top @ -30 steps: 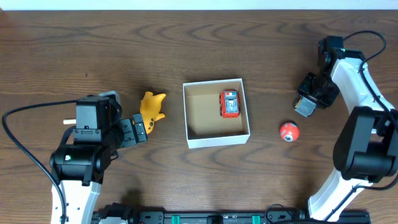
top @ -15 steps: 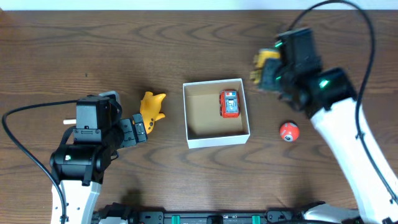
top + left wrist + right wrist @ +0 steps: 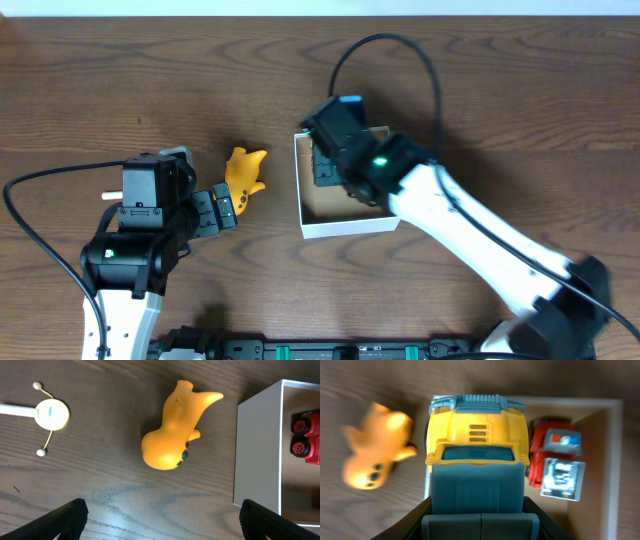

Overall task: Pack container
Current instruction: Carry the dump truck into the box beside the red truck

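The container (image 3: 345, 228), a white-walled box with a brown inside, stands mid-table; its wall shows in the left wrist view (image 3: 257, 450) and its rim in the right wrist view (image 3: 615, 435). A red toy car (image 3: 557, 460) lies inside it, also visible in the left wrist view (image 3: 307, 435). My right gripper (image 3: 328, 160) is shut on a yellow and teal toy truck (image 3: 476, 435) and holds it over the container's left part. A yellow animal toy (image 3: 244, 170) lies left of the container. My left gripper (image 3: 228, 205) is open and empty just short of it (image 3: 175, 425).
A white stick with a round disc (image 3: 50, 414) lies on the table left of the yellow toy. My right arm (image 3: 480, 235) stretches across the table's right side and covers what lies under it.
My right arm has swung from the far right of the table to over the container, carrying the truck. The left arm and the yellow toy have not moved.
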